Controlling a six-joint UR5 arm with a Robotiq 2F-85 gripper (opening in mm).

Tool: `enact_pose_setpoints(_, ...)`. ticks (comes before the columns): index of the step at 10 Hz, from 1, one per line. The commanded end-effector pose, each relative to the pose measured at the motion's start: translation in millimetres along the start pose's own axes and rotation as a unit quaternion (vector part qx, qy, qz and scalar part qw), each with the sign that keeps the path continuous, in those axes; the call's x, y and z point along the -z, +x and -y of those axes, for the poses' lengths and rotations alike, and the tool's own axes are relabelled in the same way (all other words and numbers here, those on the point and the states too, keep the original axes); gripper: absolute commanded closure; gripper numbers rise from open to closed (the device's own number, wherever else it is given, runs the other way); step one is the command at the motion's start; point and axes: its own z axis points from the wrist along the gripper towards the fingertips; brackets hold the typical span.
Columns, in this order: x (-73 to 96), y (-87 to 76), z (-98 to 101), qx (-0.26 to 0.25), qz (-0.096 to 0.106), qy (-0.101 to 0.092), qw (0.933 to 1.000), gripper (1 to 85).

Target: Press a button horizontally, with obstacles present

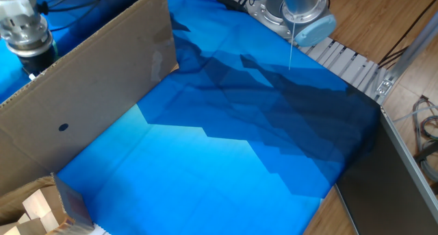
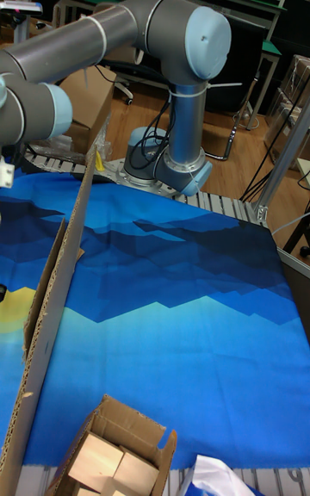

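The obstacle, a long brown cardboard panel (image 1: 96,91), stands on edge across the left of the blue cloth, with a small dark hole (image 1: 63,127) and a taped patch (image 1: 161,59). In the tall fixed view the panel (image 2: 53,306) shows edge-on at the left. My gripper (image 1: 35,55) is at the top left, on the far side of the panel's upper edge. Its silver wrist and dark body show, while the fingertips are hidden behind the cardboard. The button is hidden behind the panel.
A cardboard box of pale wooden blocks (image 1: 35,209) sits at the near left corner, also the box (image 2: 112,460). The arm's base (image 1: 295,9) stands at the back by a ribbed metal rail (image 1: 350,61). A dark panel (image 1: 397,187) borders the right.
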Motion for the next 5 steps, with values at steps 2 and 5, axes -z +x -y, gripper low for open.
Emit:
enact_pose_setpoints(2,-10.4,-3.5,0.9,-0.002,0.009,-0.002,1.0000,84.7)
enact_pose_setpoints(5,-11.8,1.5,2.2,0.002,0.002,0.000,1.0000,84.7)
